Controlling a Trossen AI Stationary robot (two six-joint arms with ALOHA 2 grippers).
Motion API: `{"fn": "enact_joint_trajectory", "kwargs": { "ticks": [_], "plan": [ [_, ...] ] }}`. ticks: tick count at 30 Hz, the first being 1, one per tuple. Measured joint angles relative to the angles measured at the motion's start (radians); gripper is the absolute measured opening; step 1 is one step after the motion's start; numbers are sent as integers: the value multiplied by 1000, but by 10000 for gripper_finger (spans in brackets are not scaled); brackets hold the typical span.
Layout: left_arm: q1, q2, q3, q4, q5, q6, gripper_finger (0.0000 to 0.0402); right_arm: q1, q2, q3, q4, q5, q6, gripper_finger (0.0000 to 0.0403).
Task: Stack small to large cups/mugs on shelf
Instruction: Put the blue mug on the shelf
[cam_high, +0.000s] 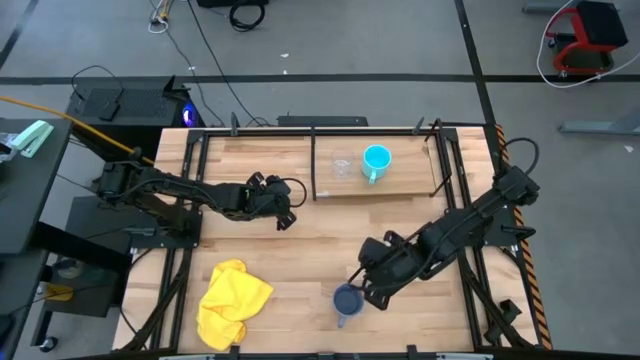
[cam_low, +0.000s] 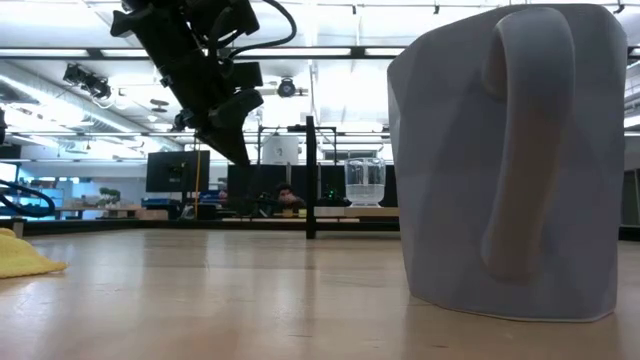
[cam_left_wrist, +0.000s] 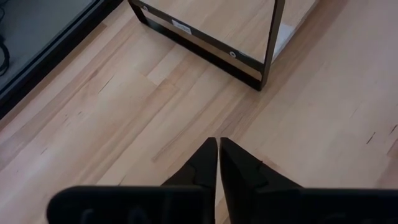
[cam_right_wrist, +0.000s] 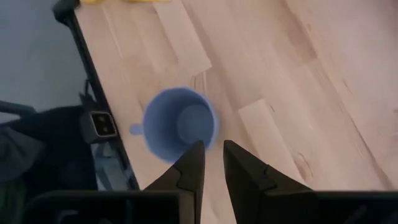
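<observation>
The grey-blue mug (cam_high: 346, 300) stands upright on the tabletop (cam_high: 300, 260), just ahead of the right gripper (cam_right_wrist: 210, 155), whose fingers are slightly parted and empty. On the shelf (cam_high: 400, 186) beyond sit the cyan mug (cam_high: 376, 160) and clear glass cup (cam_high: 342, 166). The left gripper (cam_left_wrist: 218, 149), clenched empty, hovers near the shelf's corner.

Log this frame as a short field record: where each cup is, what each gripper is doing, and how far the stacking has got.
glass cup: on the shelf, upright
cyan mug: on the shelf beside the glass cup, apart from it
grey-blue mug: on the tabletop near the front edge, upright, not held
left gripper: above the tabletop beside the shelf's left end, fingers shut, empty
right gripper: just beside the grey-blue mug, fingers slightly apart, empty
yellow cloth: front left of the tabletop
stacking: not yet started; no cup sits inside another
</observation>
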Motion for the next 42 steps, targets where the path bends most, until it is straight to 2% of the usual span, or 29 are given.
{"fn": "enact_joint_trajectory", "kwargs": {
  "ticks": [21,42],
  "plan": [
    [0,0,0,1,0,1,24,-58,210,0,-7,-138,-161,75],
    [0,0,0,1,0,1,33,-66,251,0,23,-161,-180,87]
  ]
}}
